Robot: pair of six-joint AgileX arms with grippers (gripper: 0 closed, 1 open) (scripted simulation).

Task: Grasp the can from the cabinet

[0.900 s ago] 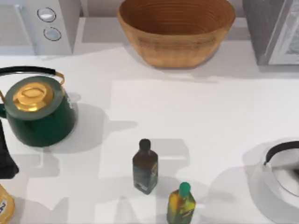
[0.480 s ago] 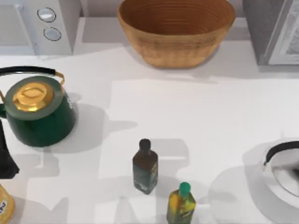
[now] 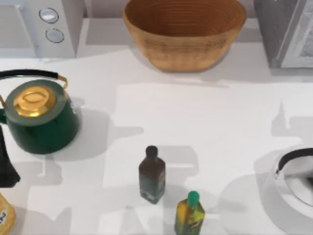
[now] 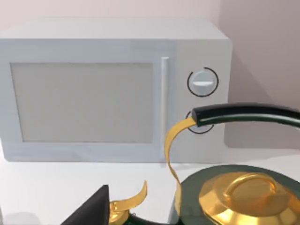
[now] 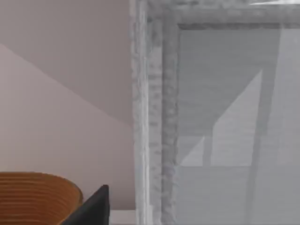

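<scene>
I am squaring my right wrist to the cabinet (image 5: 211,117) at two o'clock, can unseen inside, pincer state untellable, so I should be approaching slowly, clear of the basket (image 3: 185,32).

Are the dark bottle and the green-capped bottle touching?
Apart. The top view shows bare table between the dark bottle and the green-capped bottle.

No text can be read; the bottle labels are too blurred.
</scene>
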